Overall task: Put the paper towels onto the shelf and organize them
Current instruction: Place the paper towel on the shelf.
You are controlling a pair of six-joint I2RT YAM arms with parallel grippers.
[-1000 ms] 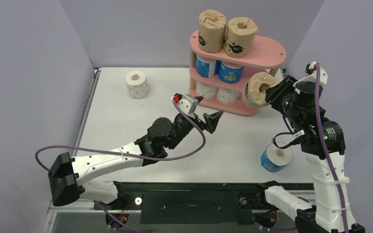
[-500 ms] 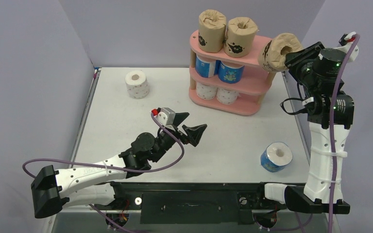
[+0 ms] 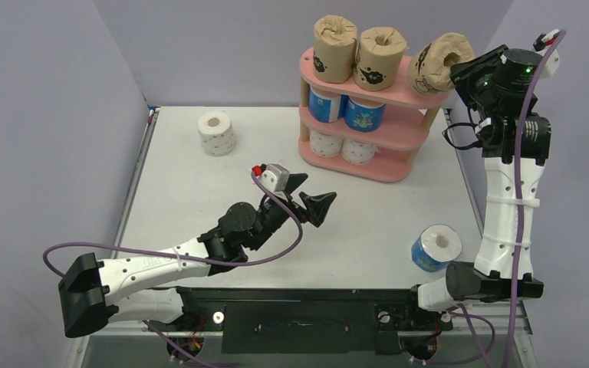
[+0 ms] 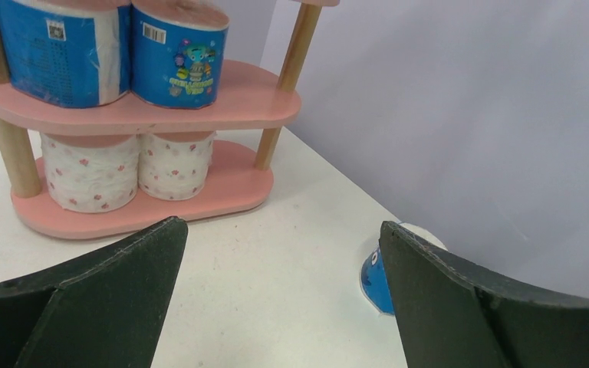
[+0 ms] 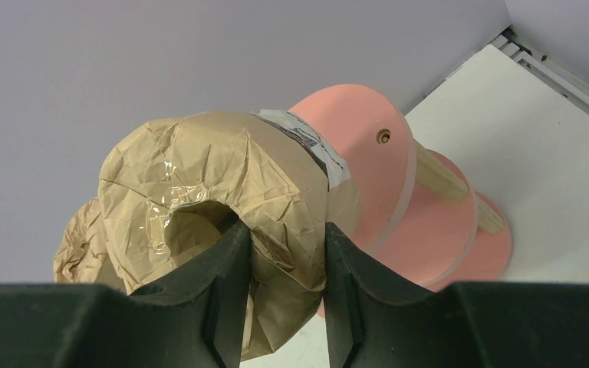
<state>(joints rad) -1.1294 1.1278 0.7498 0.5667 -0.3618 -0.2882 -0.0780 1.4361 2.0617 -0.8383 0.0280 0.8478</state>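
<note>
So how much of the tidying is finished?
Six rolls stand on the shelf: a brown pair, a blue pair, a white pair. The right fingers hold the third brown roll at the top board's right end. A white roll and a blue roll wait on the table.

Pink shelf (image 3: 387, 172), light wooden posts (image 4: 287, 77). Brown rolls (image 3: 335, 50) with black animal drawings on top; blue patterned rolls (image 3: 365, 115) mid-tier; white pink-dotted rolls (image 3: 357, 151) lowest.

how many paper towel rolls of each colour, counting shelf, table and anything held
brown rolls: 3
blue rolls: 3
white pink-dotted rolls: 3
total: 9
</note>
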